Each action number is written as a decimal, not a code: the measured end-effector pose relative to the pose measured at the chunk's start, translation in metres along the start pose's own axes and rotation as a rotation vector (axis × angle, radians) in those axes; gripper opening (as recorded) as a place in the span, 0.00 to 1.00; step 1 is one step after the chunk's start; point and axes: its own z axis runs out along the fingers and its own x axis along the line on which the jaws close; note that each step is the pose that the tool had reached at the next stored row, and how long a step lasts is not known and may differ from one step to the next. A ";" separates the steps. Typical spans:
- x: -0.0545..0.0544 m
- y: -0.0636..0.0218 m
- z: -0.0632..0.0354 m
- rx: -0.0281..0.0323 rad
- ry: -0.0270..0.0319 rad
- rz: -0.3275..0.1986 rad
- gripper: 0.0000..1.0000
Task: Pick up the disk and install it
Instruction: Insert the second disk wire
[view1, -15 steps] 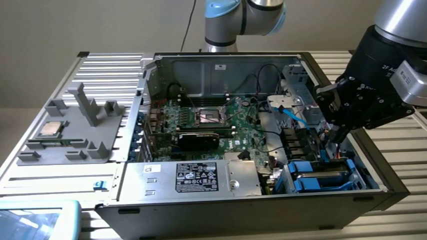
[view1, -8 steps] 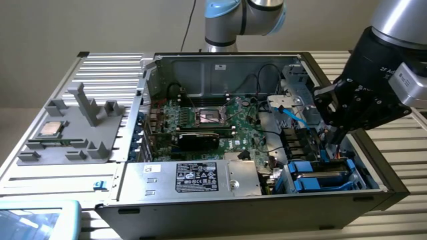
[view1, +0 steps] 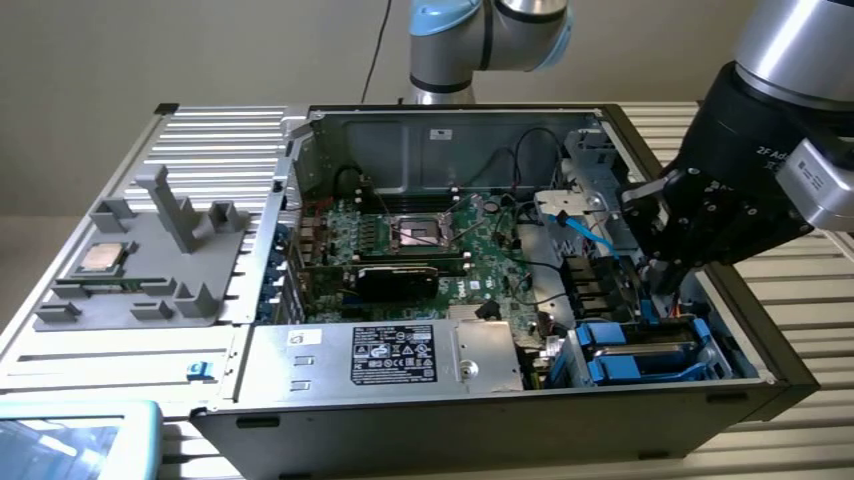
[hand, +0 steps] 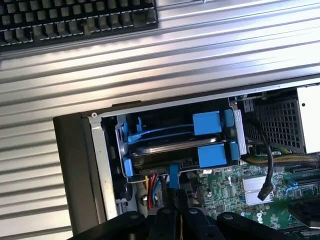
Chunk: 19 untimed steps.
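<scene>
The black gripper (hand: 176, 202) hangs just above the open grey computer case (view1: 240, 395), its jaws pressed together on nothing. Close to it, the silver disk in its blue plastic carrier (hand: 176, 150) sits in the case's corner bay, probably so it slides in straight.

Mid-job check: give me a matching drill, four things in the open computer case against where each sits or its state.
Things:
1. pincer
2. disk
3. silver box with black label
4. CPU chip

Places or states:
A. on the grey fixture outside the case
B. shut, above the drive bay
C. in the drive bay, in blue carriers
D. inside the case at its near edge

Pairs: 1-B, 2-C, 3-D, 4-A
</scene>
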 end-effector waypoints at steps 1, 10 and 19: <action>-0.001 0.0007 0.0008 0.0042 -0.0007 -0.007 0.11; -0.001 0.0091 0.0094 0.0150 -0.0028 -0.060 0.11; -0.002 0.0115 0.0130 0.0082 -0.0023 -0.102 0.11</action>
